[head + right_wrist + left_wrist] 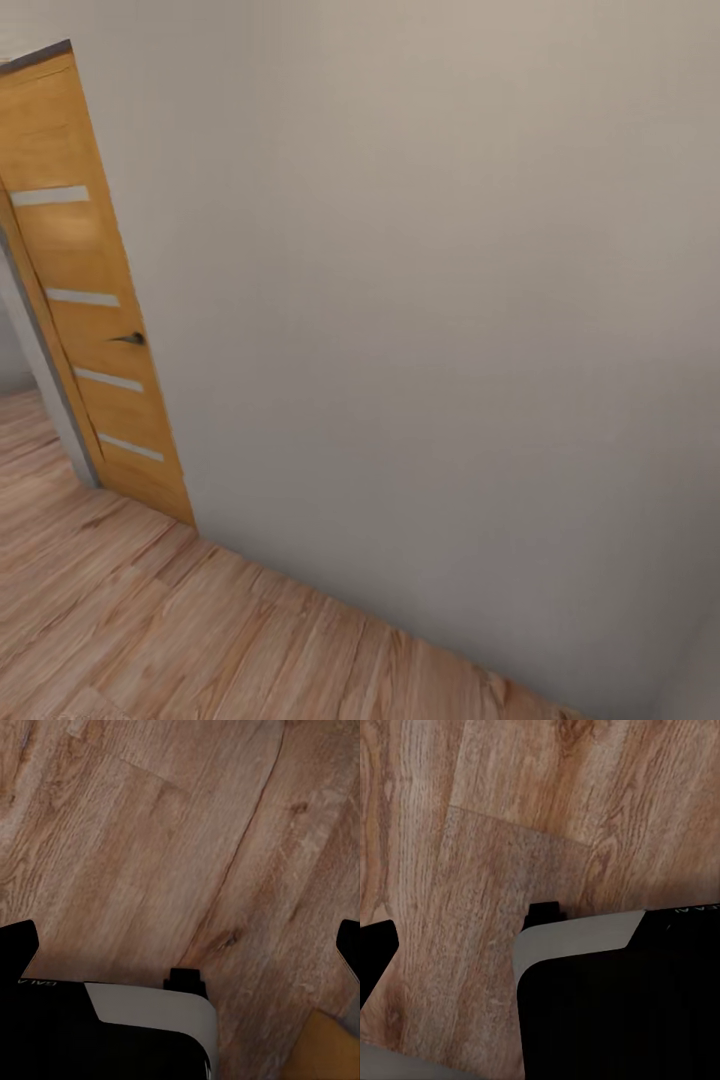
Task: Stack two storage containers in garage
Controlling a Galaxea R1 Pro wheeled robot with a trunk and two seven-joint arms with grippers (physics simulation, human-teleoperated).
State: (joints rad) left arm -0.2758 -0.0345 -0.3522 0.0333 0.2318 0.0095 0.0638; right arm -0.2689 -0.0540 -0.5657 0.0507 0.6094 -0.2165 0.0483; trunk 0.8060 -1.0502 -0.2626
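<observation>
Meanwhile, both grippers hang over wood-plank flooring [187, 832], their spread impossible to judge.
Black finger tips [19, 941] edge each wrist view; beyond the flooring stands a grey wall [450, 300], a wood-panelled door [90, 300] beside it.

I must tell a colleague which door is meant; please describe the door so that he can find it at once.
Look at the large plain grey wall that meets the wood-plank floor. At that wall's left end stands the door, in orange-brown wood. Four pale horizontal strips and a small dark handle set it apart from the bare wall.
</observation>
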